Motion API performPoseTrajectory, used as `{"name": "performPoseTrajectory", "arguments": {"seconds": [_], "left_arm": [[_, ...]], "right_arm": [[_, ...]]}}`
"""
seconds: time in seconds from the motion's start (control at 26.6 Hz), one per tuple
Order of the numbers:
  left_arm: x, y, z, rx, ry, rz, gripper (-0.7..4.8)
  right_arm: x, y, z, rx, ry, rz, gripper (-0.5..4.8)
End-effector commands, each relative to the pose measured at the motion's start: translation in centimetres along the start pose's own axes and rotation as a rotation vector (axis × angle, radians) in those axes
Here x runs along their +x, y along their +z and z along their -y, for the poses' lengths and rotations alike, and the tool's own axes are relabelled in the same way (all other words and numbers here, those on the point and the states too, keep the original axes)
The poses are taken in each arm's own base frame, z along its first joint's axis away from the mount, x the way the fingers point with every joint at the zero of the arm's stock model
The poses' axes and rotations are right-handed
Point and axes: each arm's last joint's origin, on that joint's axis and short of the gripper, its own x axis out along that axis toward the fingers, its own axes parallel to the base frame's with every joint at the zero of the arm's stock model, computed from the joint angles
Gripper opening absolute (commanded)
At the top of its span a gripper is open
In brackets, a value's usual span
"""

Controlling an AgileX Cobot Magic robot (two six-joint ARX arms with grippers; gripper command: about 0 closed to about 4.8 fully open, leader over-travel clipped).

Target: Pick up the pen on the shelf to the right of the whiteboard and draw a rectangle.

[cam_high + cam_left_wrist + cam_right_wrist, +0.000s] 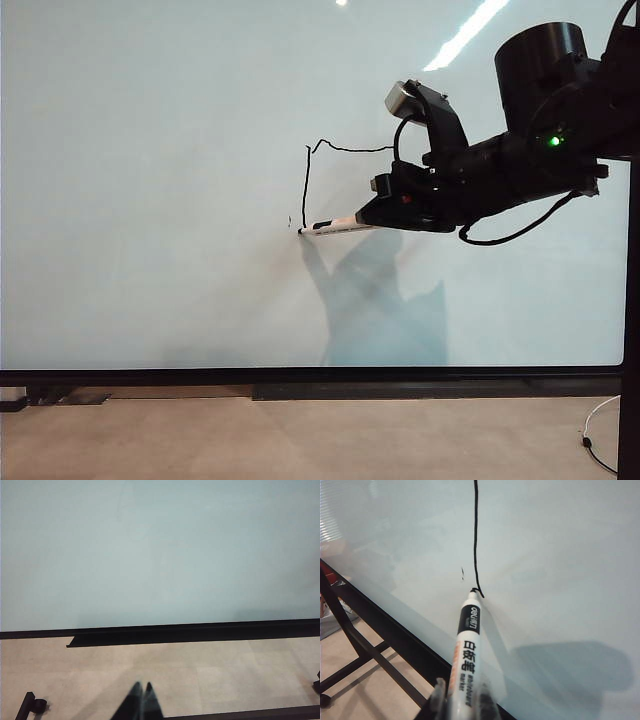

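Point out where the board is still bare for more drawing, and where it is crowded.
The whiteboard is bare left of the drawn line and below the pen, down to the black frame. It is crowded at right, where the right tool, shut on the pen, works. The left tool, shut, points at the floor below the board.

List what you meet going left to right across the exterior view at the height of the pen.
Bare whiteboard → drawn line → pen → right gripper, shut on the pen.

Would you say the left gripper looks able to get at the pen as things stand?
Probably not: the right gripper holds the pen against the whiteboard, while the left gripper sits shut low, well away from the drawing.
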Motion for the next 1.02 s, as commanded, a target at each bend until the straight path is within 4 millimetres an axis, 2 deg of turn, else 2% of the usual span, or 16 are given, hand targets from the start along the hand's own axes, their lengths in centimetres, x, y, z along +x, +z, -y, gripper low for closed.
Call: {"name": "performPoseTrajectory", "arguments": {"seconds": [0.04,0.68,1.02], "left_arm": [[0.0,0.2,0.0,0.001,-0.001,0.013,-0.05],[0.0,0.2,0.0,0.001,-0.001,0.013,-0.05],[0.0,0.2,0.0,0.001,-0.001,0.013,-0.05]], "right_arm": [[-0.1,0.3,0.2,-0.011,-0.031,0.016,-0.06],[-0.7,0.3,1.5,-0.013,-0.068,0.019,-0.06],[-2.8,0.5,2.6,-0.024,-0.122,0.021,-0.06]]}}
